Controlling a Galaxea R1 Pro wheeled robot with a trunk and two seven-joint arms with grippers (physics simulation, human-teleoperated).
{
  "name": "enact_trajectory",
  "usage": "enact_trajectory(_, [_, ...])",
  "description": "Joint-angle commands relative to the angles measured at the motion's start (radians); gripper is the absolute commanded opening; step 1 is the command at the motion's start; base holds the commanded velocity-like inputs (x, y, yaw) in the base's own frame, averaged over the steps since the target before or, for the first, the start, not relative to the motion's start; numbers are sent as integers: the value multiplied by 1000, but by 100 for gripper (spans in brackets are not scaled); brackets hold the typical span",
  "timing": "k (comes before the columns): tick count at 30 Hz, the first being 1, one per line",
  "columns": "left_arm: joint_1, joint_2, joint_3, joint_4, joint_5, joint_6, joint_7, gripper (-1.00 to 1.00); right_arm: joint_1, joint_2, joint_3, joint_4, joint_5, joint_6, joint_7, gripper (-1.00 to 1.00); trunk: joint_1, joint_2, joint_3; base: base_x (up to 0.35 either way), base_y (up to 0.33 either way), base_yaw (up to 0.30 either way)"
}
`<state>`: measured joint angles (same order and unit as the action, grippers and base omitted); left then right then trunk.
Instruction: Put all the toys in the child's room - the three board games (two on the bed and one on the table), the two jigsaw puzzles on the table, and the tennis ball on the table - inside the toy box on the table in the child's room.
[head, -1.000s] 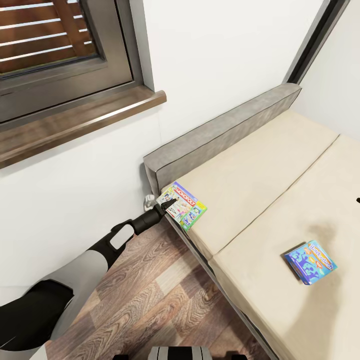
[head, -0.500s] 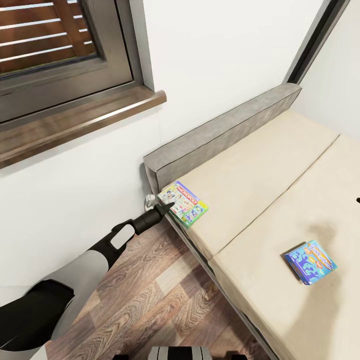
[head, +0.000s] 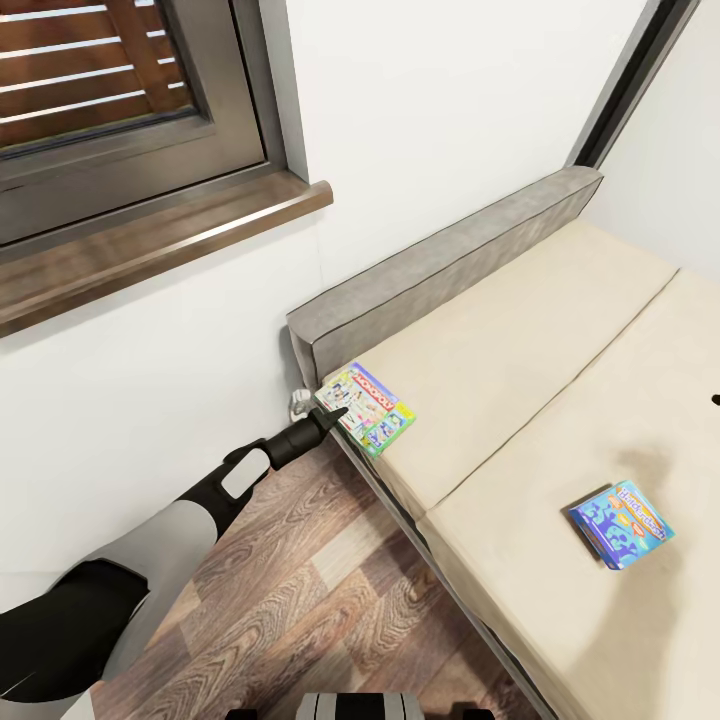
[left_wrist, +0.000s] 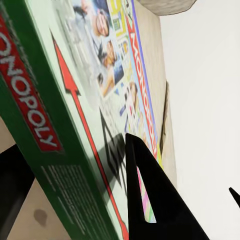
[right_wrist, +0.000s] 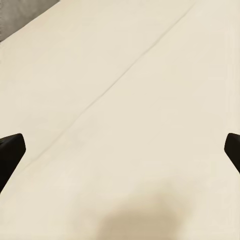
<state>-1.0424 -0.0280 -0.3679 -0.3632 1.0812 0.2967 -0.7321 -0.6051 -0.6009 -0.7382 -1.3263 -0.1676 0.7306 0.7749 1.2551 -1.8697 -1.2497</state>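
Since a second ago the Monopoly box (head: 366, 408) has been shifted slightly at the bed (head: 560, 400) corner by the left gripper (head: 335, 412), whose jaws are still open around its edge, with no sign that lifting has begun; the right gripper (right_wrist: 120, 150) is held wide open.

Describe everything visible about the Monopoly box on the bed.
The Monopoly box is a flat printed cardboard box: white-green lid with cartoon figures, a red arrow and a purple edge, and a green side bearing a red MONOPOLY logo. It lies at the corner of the beige mattress, near the grey headboard, with its near corner at the mattress edge. The left end effector straddles that corner, one finger above the lid and one below. Whether the box is lifted is unclear.
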Motion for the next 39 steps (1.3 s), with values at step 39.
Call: enact_trajectory(39, [145, -58, -10, -304, 23, 118, 74, -100, 37, 76, -1, -177, -9, 209, 12, 100, 0, 0, -1, 0, 0, 0])
